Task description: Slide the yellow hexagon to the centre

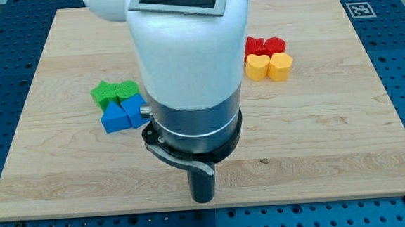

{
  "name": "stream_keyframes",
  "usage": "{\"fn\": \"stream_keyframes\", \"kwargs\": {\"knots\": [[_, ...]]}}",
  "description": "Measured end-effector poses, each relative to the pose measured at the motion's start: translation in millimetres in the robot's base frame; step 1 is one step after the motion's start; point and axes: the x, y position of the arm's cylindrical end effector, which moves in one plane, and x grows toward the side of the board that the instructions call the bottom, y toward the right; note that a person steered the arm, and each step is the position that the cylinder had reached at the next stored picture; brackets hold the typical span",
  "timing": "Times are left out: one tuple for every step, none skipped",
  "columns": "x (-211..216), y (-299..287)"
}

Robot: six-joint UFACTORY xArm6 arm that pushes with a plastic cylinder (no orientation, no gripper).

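The yellow hexagon [256,67] lies at the view's upper right of the wooden board [345,140]. It touches a second yellow block [280,66] on its left, which looks heart-shaped. Two red blocks [265,45] sit just above the pair, touching them. My tip [204,200] rests near the board's bottom edge, about mid-width. It is well below and to the left of the yellow hexagon and touches no block. The arm's large white and grey body hides the board's centre.
A cluster lies at the view's left: two green blocks [114,92] above a blue triangle-like block [114,119] and another blue block [133,107], partly hidden by the arm. A blue perforated table [402,38] surrounds the board.
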Motion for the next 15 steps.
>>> {"fn": "stream_keyframes", "kwargs": {"knots": [[1.1, 0.0], [-2.3, 0.0], [-29.9, 9.4], [-59.9, 37.1], [-75.0, 61.8], [-75.0, 110.2], [-75.0, 114.7], [-76.6, 114.7], [-77.8, 132.0], [-105.0, 136.4], [-162.1, 136.4], [-170.3, 156.4], [-170.0, 185.1], [-201.7, 187.1], [-242.6, 187.0]]}}
